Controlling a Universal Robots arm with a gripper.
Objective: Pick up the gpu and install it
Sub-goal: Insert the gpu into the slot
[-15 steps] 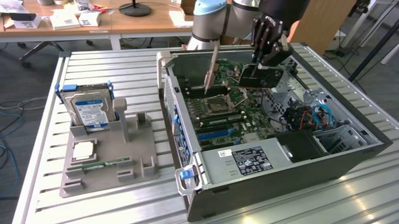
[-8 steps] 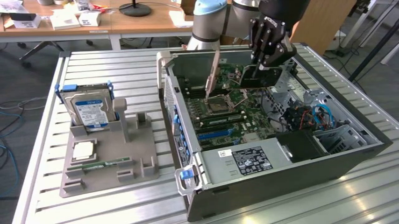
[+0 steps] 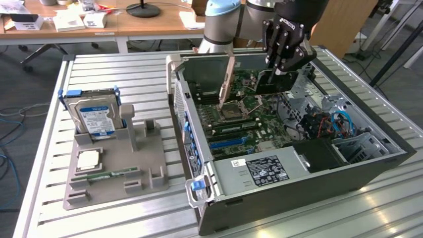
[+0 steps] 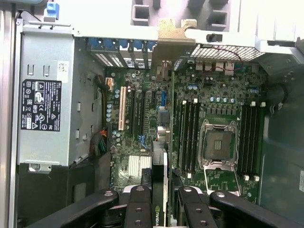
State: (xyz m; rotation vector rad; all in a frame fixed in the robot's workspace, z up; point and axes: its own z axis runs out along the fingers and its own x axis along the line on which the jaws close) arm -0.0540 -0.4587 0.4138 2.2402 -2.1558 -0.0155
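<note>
Gripping confirmed: black two-finger gripper (image 4: pixel 164 194) on the arm is clamped on the gpu (image 4: pixel 159 168), a thin flat card w/ dark face, held edge-on betw. the finger pads. Logo marking on the card edge shows betw. the fingers in wrist view.

Card pos.: upright, inside the open dark-grey tower PC case (image 3: pixel 370 171), which lies on its side. Card hangs over the green motherboard (image 3: pixel 254 124), in the expansion-slot zone betw. the white slot (image 4: pixel 123 108) and the black memory slots (image 4: pixel 190 130). Seated in a slot or just above it: cannot tell.

Silver open CPU socket (image 3: pixel 233 113) sits near the gripper on the board. Silver power supply box w/ black label (image 3: pixel 264 171) at the near end of the case.

Outside the case, exterior view's left: grey plastic parts fixture (image 3: pixel 126 153) on slatted aluminium table (image 3: pixel 330 218).
- silver hard drive w/ blue-white label (image 3: pixel 96 116): standing upright in fixture
- narrow green memory stick (image 3: pixel 109 174): standing on its long edge
- small square silver CPU chip (image 3: pixel 89 159): lying flat, just beside the stick

All three well apart from the gripper.
</note>
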